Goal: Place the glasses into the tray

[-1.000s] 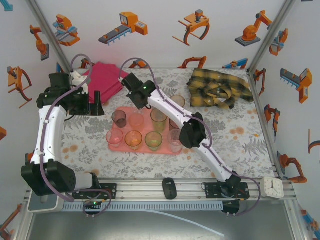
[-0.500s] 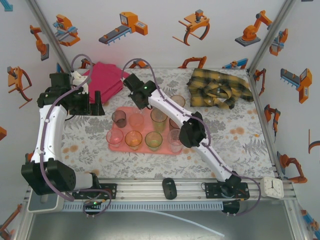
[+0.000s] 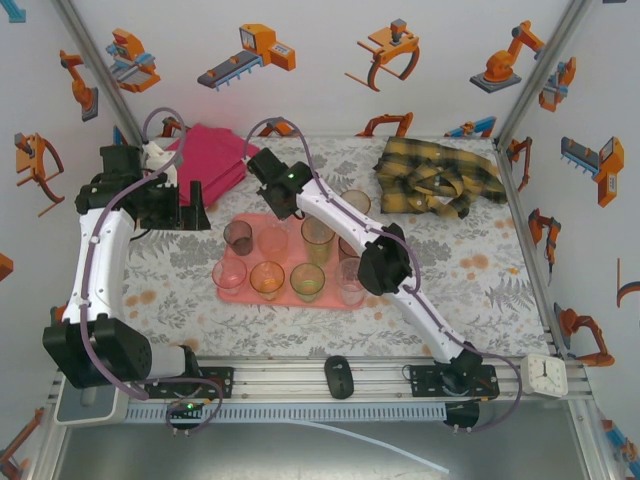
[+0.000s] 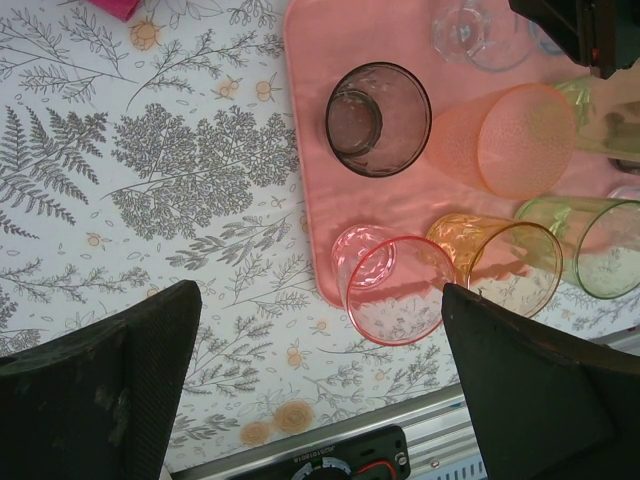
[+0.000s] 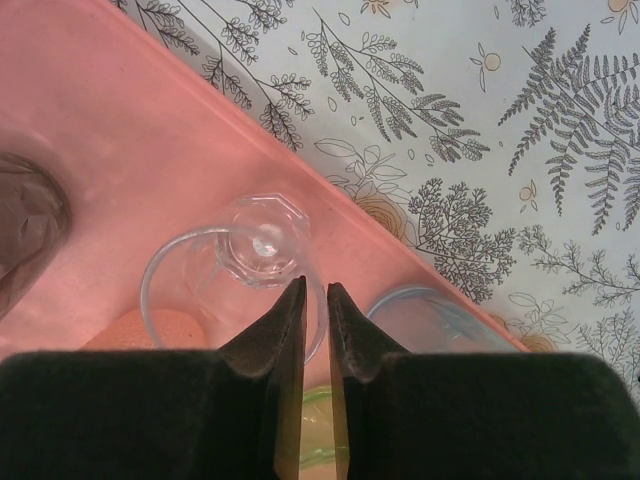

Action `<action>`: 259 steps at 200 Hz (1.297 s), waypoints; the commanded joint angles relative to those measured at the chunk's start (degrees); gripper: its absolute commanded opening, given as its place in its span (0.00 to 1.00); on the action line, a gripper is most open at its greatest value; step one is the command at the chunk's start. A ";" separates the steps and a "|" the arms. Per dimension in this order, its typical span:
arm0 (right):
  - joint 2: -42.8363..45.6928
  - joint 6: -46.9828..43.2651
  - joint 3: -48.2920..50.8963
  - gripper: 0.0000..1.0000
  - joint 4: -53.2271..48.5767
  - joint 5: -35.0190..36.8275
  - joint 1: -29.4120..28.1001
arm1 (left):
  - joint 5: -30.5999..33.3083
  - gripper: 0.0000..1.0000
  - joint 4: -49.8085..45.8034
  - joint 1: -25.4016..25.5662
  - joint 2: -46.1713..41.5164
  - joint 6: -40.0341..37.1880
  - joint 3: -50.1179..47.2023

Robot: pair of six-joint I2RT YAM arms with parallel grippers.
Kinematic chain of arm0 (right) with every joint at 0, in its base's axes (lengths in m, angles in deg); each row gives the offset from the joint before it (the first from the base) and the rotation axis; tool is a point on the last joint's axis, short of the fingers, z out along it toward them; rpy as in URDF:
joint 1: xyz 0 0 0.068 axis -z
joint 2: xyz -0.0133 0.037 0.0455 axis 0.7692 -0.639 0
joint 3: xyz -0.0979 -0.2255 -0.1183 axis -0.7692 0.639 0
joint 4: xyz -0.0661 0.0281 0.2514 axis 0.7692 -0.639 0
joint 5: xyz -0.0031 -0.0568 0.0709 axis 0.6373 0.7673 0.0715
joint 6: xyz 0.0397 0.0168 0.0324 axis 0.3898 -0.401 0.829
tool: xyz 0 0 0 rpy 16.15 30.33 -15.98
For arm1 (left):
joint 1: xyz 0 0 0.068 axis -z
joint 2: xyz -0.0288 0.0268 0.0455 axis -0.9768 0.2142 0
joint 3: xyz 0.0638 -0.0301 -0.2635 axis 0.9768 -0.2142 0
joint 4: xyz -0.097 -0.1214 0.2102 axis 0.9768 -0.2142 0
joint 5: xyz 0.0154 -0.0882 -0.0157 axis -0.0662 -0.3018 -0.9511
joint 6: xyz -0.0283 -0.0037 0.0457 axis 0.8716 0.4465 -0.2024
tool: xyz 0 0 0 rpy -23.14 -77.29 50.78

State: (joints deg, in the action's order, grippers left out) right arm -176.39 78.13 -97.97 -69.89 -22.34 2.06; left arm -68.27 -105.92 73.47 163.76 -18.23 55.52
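Note:
The salmon-pink tray (image 3: 290,301) lies mid-table with several glasses standing in it: dark (image 3: 238,237), pink (image 3: 229,275), amber (image 3: 267,279) and green (image 3: 307,282). My right gripper (image 3: 278,222) reaches over the tray's far side. In the right wrist view its fingertips (image 5: 315,288) stand a narrow gap apart astride the rim of a clear glass (image 5: 200,270) on the tray (image 5: 120,120), with a blue-grey glass (image 5: 440,320) beside it. My left gripper (image 3: 195,205) hovers wide open left of the tray, above the pink glass (image 4: 390,290) and the dark glass (image 4: 378,120); nothing is between its fingers.
A folded magenta cloth (image 3: 210,155) lies at the back left and a yellow plaid shirt (image 3: 440,175) at the back right. A small clock (image 3: 545,372) and a black object (image 3: 340,375) sit on the front rail. Flowered tablecloth lies bare right of the tray.
The right gripper's fingers have parted a little around the clear glass's rim. Both arms stay nearly where they were.

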 commanded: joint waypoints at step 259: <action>3.96 1.43 -2.75 0.41 2.97 -2.22 0.59 | -2.30 0.99 -1.18 -0.23 0.64 0.78 4.76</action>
State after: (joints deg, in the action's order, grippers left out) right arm -176.28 78.57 -98.34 -68.10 -24.33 2.39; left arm -68.66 -106.05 73.47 164.46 -18.01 58.29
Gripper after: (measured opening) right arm 0.403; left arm 0.985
